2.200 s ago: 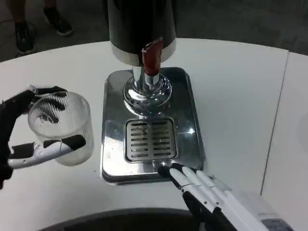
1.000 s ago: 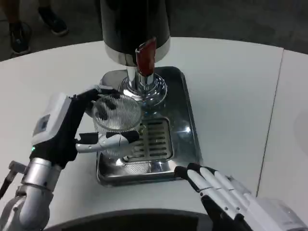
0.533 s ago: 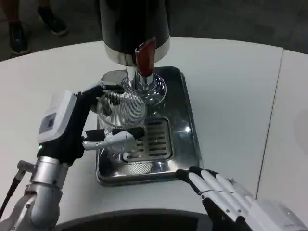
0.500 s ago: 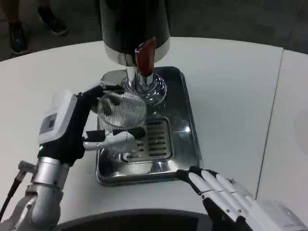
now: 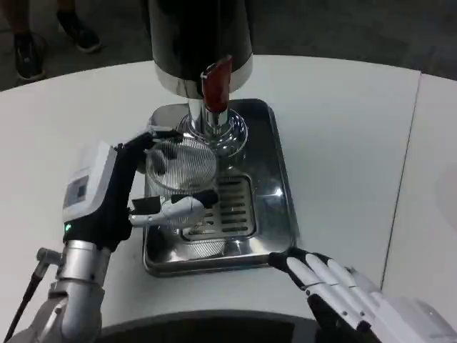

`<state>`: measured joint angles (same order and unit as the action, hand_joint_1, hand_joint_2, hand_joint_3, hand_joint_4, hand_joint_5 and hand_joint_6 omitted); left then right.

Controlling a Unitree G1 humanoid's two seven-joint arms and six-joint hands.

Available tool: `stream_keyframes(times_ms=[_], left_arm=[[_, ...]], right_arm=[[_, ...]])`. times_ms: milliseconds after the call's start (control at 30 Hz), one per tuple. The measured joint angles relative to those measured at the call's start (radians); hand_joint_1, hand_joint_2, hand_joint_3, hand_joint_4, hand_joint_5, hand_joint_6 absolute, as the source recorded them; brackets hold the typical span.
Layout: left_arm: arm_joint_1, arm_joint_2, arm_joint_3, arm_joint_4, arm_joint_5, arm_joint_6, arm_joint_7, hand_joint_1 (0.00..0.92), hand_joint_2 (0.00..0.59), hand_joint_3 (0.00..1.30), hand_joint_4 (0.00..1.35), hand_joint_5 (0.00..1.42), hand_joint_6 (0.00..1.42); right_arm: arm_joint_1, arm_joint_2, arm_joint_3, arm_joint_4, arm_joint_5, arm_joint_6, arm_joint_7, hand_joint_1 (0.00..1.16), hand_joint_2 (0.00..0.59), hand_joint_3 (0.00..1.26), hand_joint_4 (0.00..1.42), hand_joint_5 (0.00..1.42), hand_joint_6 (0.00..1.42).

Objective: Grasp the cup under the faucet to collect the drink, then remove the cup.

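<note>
A clear ribbed cup [image 5: 181, 179] is held over the left part of the steel drip tray [image 5: 275, 186], just front-left of the chrome faucet [image 5: 213, 121] with its red lever [image 5: 217, 84]. My left hand [image 5: 128, 193] grips the cup from the left, fingers wrapped around its far and near sides. The cup looks empty. My right hand [image 5: 335, 289] hovers above the table by the tray's front right corner, fingers straight and apart, holding nothing.
The black dispenser body [image 5: 198, 36] rises behind the tray. White table [image 5: 343, 143] stretches to the right, with a seam [image 5: 403, 186] running down it. A dark curved edge [image 5: 200, 325] lies at the table's front. Someone's shoes [image 5: 28, 50] show on the floor at back left.
My left hand has carried the cup from the open table at left to above the drip tray, close to the faucet. In the last half second it barely shifted. The right hand slid slightly right.
</note>
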<state>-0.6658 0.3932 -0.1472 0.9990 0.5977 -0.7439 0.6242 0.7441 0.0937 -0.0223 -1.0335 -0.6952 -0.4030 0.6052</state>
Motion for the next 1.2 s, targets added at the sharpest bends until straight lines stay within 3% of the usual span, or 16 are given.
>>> stream_keyframes(times_ms=[667,1200], left_arm=[[-0.037,-0.08,-0.018,0.06,-0.04,0.036,0.056,0.555,0.08,0.73,0.82,0.96,0.72],[-0.115,-0.097,-0.069,0.111,-0.042,0.061,0.03,0.538,0.094,0.73,0.83,0.97,0.7]], right_arm=[[0.001,0.0,-0.019,0.0,0.022,0.02,0.0,0.39,0.463,0.06,0.01,0.0,0.0],[0.0,-0.001,-0.037,0.0,0.036,0.049,0.0,0.4,0.469,0.07,0.02,0.0,0.0]])
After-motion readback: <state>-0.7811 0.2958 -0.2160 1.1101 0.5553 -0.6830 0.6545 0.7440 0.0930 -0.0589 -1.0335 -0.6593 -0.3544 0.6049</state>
